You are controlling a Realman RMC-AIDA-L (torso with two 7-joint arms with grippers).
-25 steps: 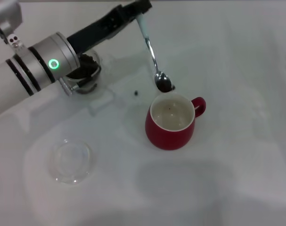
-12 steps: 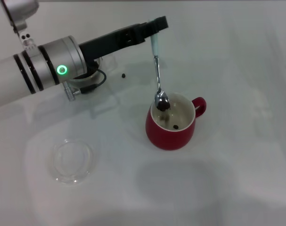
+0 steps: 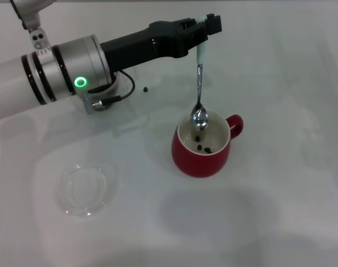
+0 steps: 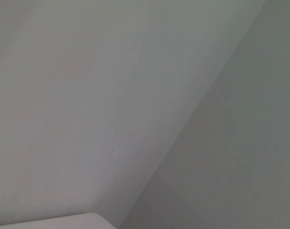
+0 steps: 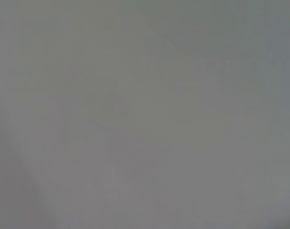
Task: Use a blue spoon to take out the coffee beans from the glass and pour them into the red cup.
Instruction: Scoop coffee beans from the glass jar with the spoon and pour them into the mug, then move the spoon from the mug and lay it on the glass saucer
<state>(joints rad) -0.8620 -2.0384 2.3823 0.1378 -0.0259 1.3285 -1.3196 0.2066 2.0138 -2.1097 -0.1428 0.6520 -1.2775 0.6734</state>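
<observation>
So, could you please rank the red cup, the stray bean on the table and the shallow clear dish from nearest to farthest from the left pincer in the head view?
From the left pincer, shut on the blue spoon:
1. Stray bean, toward the arm's side.
2. Red cup, under the spoon's bowl.
3. Shallow clear dish, far off at the near left.

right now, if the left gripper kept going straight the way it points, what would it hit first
The left gripper, shut on the blue spoon, points toward the robot's right across the table. That way looks free in the head view; the red cup sits below the spoon, off that line, though depth is unclear.
</observation>
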